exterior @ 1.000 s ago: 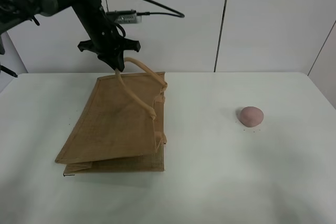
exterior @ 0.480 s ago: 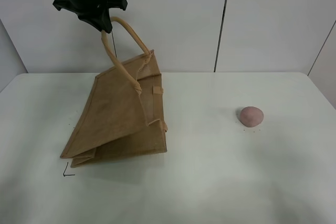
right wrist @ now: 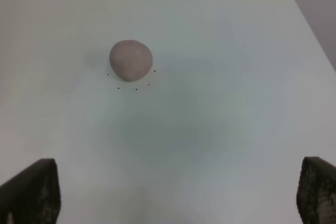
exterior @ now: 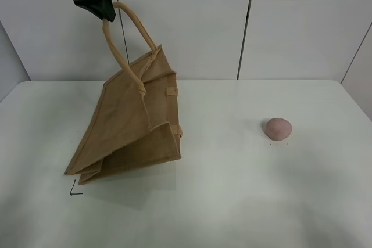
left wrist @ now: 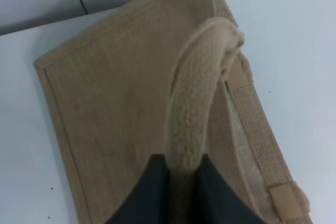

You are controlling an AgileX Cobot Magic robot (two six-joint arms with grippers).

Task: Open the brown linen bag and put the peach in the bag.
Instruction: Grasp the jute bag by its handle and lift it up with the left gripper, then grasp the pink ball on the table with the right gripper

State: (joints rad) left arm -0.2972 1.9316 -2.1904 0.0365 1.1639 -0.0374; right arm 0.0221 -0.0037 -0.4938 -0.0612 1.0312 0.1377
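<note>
Lab, bare white table (exterior: 232,201), panelled wall (exterior: 302,21)

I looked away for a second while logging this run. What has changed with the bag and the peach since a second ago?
The left tool, shut on one handle throughout, rose and drew leftward, lifting the brown linen bag from lying flat to tilted, its mouth end raised and its bottom edge still on the table. The peach stayed where it was.
</note>
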